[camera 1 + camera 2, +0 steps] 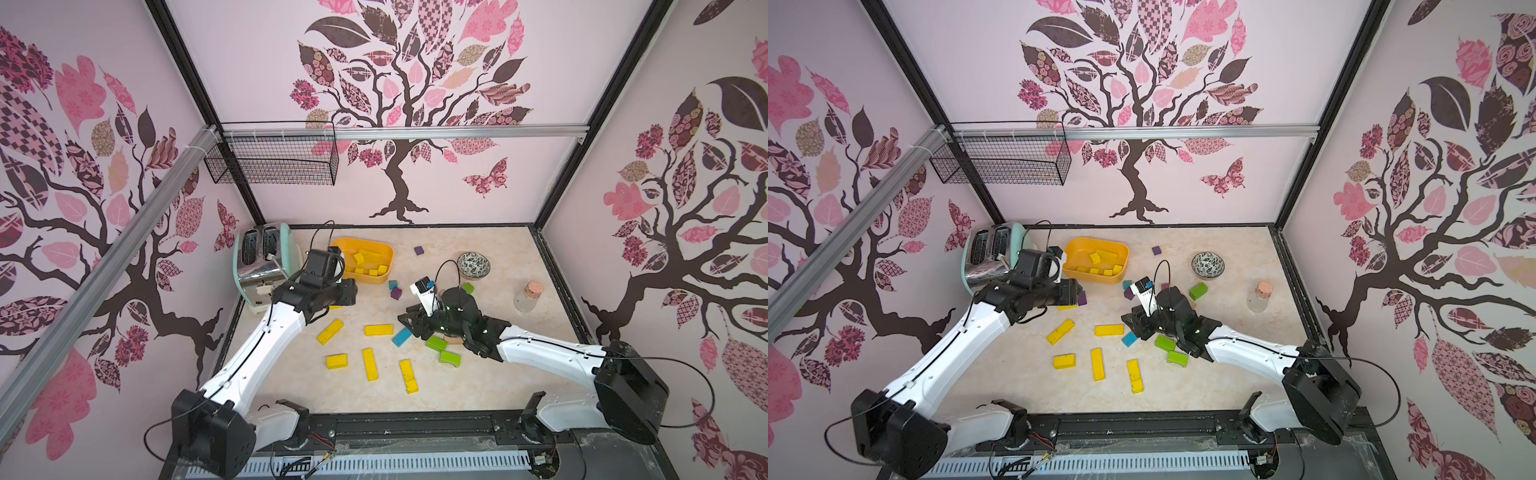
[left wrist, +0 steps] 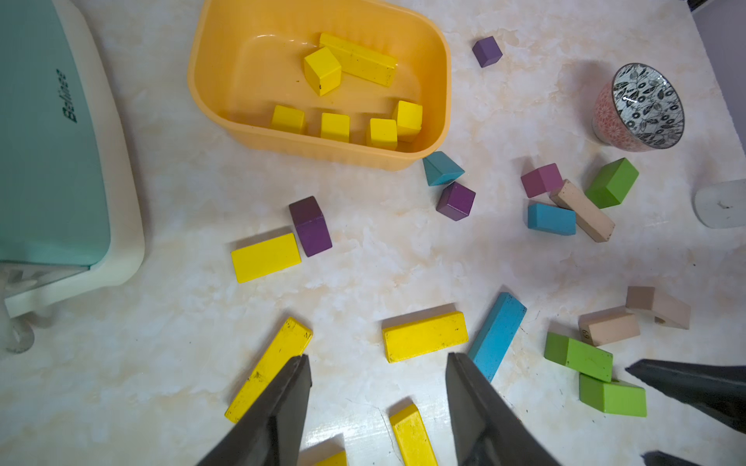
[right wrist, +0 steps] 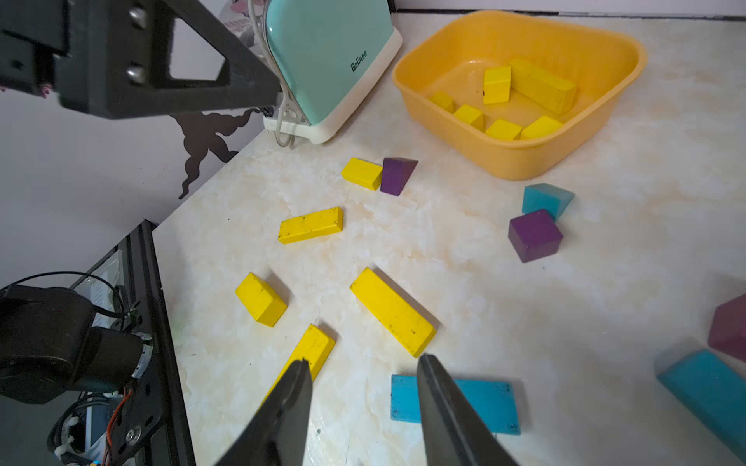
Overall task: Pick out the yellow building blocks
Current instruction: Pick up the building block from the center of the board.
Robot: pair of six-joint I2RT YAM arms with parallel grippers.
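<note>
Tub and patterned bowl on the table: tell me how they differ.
The tub is a plain orange-yellow rounded rectangle; the bowl is round, leaf-patterned black and white inside, red-patterned outside. The tub is clearly wider than the bowl. The tub holds yellow building blocks; the bowl looks empty. Both stand upright, open-topped, on the table.

Bright, diffuse light from overhead. Soft shadows beside the bright yellow painted wooden blocks [image 2: 424,337] on the pale marbled tabletop [image 2: 161,363]. Glare on the chrome side of the mint-green toaster [image 1: 259,274], a thin sheen inside the orange-yellow plastic tub [image 2: 323,155]. Strong wide-angle bending in both top views (bowed aluminium frame rails [image 1: 124,241] at the edges). Slightly soft: the dark gripper fingers [image 2: 282,415].
</note>
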